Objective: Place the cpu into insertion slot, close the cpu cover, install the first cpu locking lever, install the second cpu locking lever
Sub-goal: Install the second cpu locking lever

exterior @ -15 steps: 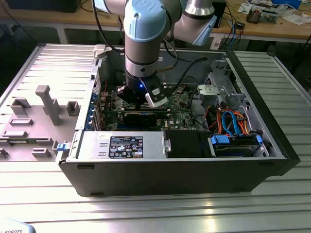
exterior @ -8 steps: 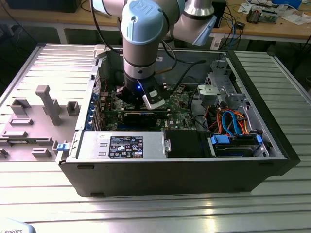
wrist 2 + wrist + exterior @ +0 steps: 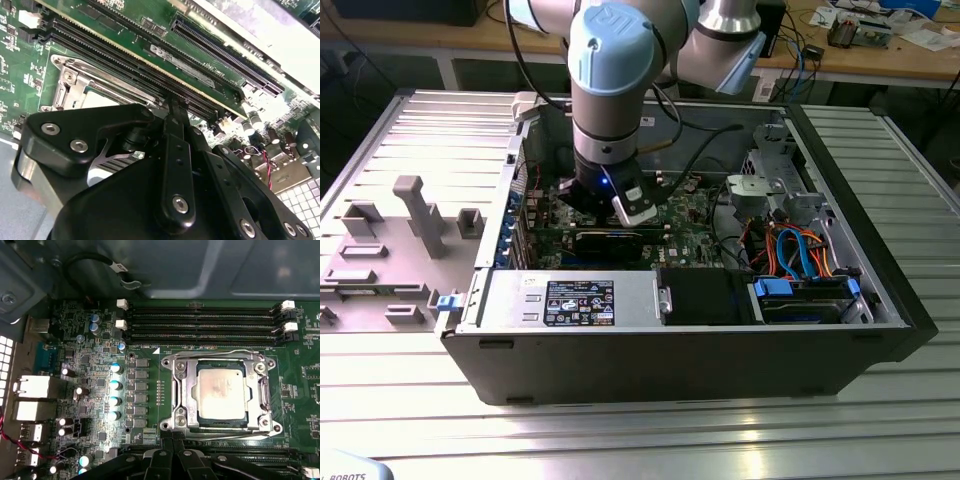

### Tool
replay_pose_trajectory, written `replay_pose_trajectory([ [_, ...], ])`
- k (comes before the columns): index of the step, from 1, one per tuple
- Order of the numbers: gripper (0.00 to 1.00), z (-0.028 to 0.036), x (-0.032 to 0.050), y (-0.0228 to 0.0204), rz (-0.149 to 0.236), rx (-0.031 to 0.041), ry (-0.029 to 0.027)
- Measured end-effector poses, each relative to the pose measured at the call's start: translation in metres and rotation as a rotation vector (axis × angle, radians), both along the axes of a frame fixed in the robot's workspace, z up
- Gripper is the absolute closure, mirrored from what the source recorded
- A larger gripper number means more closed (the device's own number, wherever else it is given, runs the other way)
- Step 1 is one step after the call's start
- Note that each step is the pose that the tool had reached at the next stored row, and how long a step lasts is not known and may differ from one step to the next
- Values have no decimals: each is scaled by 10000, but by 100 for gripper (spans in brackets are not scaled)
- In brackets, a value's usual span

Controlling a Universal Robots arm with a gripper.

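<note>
In the first wrist view the small square cpu with its silver-grey metal top [image 3: 220, 392] sits in the dark insertion slot with the silvery rim [image 3: 221, 426], and the silvery hinged cpu cover frame [image 3: 181, 385] lies shut around it — the thin wire locking levers [image 3: 215, 354] appear latched, so the work looks at or near its last step. The black pincer [image 3: 172, 456] hangs at six o'clock of the socket, fingertips drawn close together and seemingly empty. Any further move, I judge, calls only for checking both levers sit hooked.
</note>
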State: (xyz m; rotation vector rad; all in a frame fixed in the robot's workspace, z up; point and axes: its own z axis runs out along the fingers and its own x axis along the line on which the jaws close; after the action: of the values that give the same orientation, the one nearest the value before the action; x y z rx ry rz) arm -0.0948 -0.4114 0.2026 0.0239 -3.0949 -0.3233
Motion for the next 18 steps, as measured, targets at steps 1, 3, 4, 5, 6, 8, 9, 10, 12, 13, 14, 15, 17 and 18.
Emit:
replay_pose_trajectory([
  [1,89,-1,-1,7,0,4,0],
  [3,89,-2,-3,17,0,13,-1],
  [4,89,-3,-7,26,0,22,-1],
  [5,89,-6,-20,37,0,40,0],
  [6,89,-9,-35,49,0,59,1],
  [8,89,-20,-38,74,0,108,-1],
  [9,89,-28,-38,79,2,129,-1],
  [10,89,-35,-39,81,1,134,0],
  [12,89,-44,-41,82,0,142,1],
  [13,89,-44,-41,82,0,141,2],
  [14,89,-41,-41,82,0,144,1],
  [15,89,-26,-41,82,-1,147,-2],
  [17,89,27,-48,82,-1,146,0],
  [18,89,71,-52,82,0,146,0],
])
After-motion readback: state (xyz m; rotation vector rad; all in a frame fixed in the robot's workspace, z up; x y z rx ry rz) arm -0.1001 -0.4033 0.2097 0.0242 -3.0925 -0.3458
